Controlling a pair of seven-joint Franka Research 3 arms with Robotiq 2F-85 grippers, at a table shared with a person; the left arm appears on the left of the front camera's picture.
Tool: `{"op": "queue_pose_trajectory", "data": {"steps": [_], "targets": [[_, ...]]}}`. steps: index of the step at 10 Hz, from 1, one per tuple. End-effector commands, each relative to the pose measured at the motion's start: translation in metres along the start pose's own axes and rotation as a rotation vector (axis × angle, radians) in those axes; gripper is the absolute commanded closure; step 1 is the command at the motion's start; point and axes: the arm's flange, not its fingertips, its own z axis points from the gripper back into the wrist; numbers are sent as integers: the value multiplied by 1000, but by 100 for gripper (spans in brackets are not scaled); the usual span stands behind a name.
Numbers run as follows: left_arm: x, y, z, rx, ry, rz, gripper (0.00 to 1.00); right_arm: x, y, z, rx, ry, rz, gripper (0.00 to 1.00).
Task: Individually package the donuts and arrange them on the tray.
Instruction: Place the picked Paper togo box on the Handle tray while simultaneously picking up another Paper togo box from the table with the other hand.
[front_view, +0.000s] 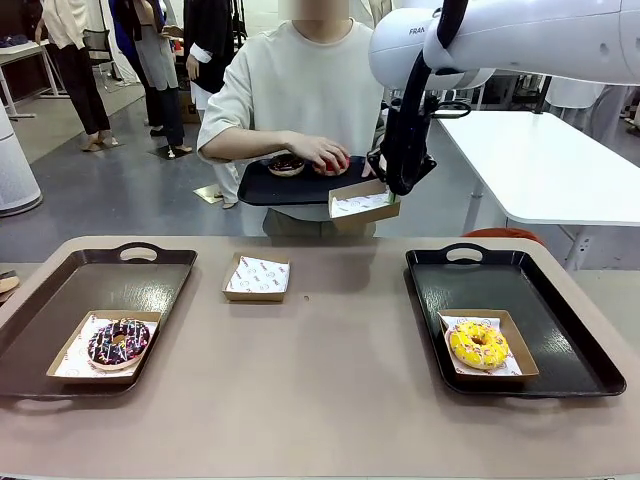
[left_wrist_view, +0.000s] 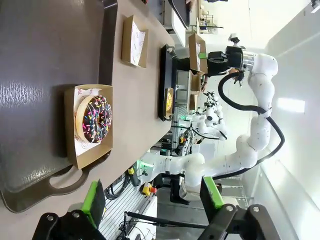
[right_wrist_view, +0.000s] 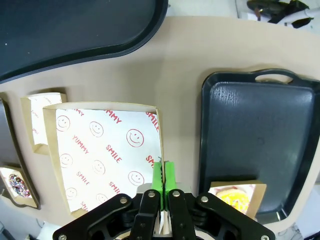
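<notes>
Right gripper (right_wrist_view: 163, 169): fingers clamped on the wall of an empty box (right_wrist_view: 100, 150), raised near the worktop's (front_view: 330, 380) far edge. Left gripper (left_wrist_view: 152, 200): fingers apart. Boxed sprinkled chocolate donut (front_view: 118, 342) on left-edge tray (front_view: 60, 290); boxed yellow donut (front_view: 478, 344) on right-edge tray (front_view: 470, 285).

Glossy plastic tray (front_view: 500, 290), matt cardboard box (front_view: 355, 224)

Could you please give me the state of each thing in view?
Right gripper: shut on empty paper-lined cardboard box, raised.
Left gripper: open.
Dark sprinkled donut: boxed, on left black tray.
Yellow-glazed donut: boxed, on right black tray.
Second paper-lined box: empty, on table.
Red-glazed donut: unboxed, under person's hand.
Plain brown donut: unboxed, on person's tray.
</notes>
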Motion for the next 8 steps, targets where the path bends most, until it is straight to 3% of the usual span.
{"op": "queue_pose_trajectory", "data": {"steps": [1,8], "targets": [[-1,0,1,-5,-2,-1,0,-2,-1,1,2,-5,-1,100],[-1,0,1,-5,-2,-1,0,-2,-1,1,2,-5,-1,100]]}}
